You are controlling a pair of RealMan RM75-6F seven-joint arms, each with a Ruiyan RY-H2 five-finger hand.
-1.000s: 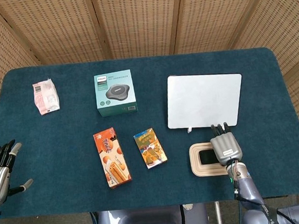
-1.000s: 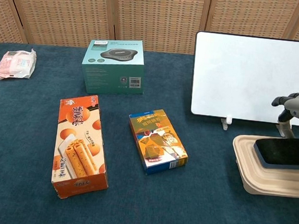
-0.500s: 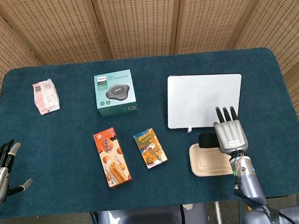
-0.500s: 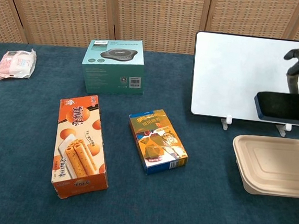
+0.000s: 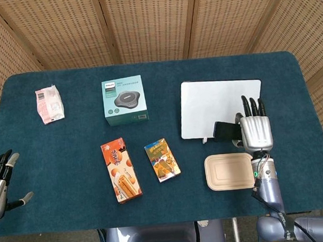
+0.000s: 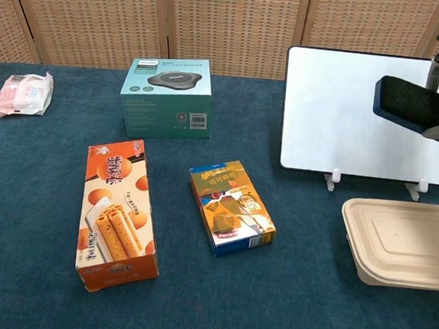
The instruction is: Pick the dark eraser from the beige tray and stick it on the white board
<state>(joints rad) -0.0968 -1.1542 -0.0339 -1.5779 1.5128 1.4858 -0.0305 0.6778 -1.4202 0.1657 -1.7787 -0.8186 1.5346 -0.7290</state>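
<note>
Transfer step: right hand point(image 5: 255, 131) grasps eraser point(image 6: 412, 103) in front of board point(image 6: 339, 113), clear of tray point(image 6: 397, 242) — next, press it flat against the board.

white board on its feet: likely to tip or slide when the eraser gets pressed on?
The thin white board props on two small clip feet, so it probably tips back under firm pressure. The carpeted blue table likely limits sliding. The dark block eraser looks light in the right robot hand.
</note>
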